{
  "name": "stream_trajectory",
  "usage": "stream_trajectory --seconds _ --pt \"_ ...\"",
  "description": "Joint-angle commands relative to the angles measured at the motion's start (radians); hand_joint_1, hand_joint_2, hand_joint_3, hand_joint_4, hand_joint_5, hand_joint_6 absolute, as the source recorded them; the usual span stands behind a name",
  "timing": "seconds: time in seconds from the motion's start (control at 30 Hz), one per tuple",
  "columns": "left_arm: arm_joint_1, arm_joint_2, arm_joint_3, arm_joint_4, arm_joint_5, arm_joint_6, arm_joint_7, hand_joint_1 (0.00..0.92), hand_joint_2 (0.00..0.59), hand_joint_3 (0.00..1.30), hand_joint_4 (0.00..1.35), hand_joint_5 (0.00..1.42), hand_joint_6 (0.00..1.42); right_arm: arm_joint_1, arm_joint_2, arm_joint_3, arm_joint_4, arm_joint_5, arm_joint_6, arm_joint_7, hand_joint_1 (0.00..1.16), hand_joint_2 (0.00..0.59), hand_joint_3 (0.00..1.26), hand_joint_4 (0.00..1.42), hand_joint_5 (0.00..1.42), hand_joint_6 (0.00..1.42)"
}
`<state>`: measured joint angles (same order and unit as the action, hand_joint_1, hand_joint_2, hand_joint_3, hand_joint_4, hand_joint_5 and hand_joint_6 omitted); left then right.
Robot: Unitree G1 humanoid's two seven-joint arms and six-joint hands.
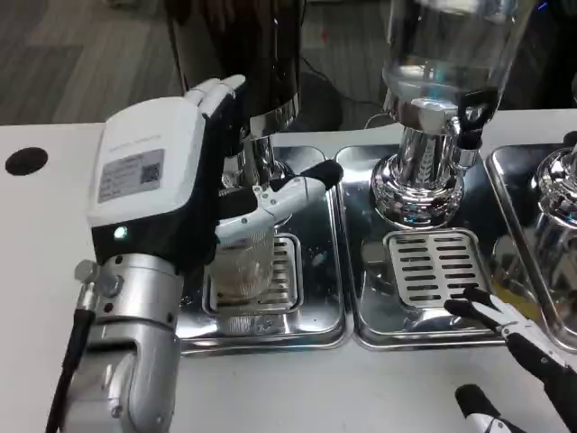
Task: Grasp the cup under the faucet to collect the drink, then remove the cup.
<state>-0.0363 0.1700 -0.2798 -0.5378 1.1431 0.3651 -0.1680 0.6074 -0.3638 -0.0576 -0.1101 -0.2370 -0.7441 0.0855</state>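
Observation:
A clear plastic cup [242, 267] is held above the slotted grate of the left drip tray [311, 311], below the left dispenser's faucet [259, 164]. My left hand [167, 180] closes around the cup's upper part from the left. Its thumb [293, 193] reaches across the right side, and its fingers [216, 92] rise behind. The hand hides part of the cup's rim. Something pale shows in the cup's bottom; I cannot tell whether liquid is flowing. My right hand [516, 347] rests low at the bottom right with its fingers apart, holding nothing.
A second dispenser with a clear tank [446, 45] and a black tap lever [473, 113] stands over the middle drip tray [431, 266]. A third chrome dispenser [554, 194] sits at the right edge. White table [45, 271] lies to the left and front.

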Motion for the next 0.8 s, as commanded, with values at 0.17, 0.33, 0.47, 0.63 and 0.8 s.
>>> stream_trajectory --seconds 0.17,0.33,0.47,0.63,0.8 --pt "0.046 0.003 -0.005 -0.041 0.008 -0.016 -0.02 0.075 0.057 0.28 0.22 0.64 0.86 -0.001 -0.001 -0.001 0.013 0.011 -0.026 0.005 0.48 0.368 0.19 0.08 0.04 0.0" --pt "0.083 0.003 -0.006 -0.06 0.009 -0.025 -0.018 0.075 0.058 0.28 0.23 0.64 0.86 -0.003 0.0 0.0 0.015 0.014 -0.028 0.006 0.48 0.37 0.19 0.08 0.04 0.0" --pt "0.114 0.003 -0.003 -0.074 0.007 -0.038 -0.014 0.075 0.058 0.28 0.24 0.64 0.87 -0.003 0.001 0.003 0.018 0.014 -0.03 0.007 0.48 0.37 0.19 0.08 0.04 0.0" --pt "0.14 0.001 0.003 -0.085 0.006 -0.051 -0.009 0.075 0.058 0.28 0.24 0.65 0.86 -0.001 0.001 0.005 0.017 0.012 -0.032 0.008 0.48 0.37 0.19 0.08 0.04 0.0" --pt "0.165 -0.006 0.01 -0.09 0.002 -0.064 0.0 0.075 0.058 0.28 0.23 0.65 0.84 0.004 0.002 0.006 0.01 0.013 -0.033 0.009 0.48 0.37 0.19 0.08 0.04 0.0"
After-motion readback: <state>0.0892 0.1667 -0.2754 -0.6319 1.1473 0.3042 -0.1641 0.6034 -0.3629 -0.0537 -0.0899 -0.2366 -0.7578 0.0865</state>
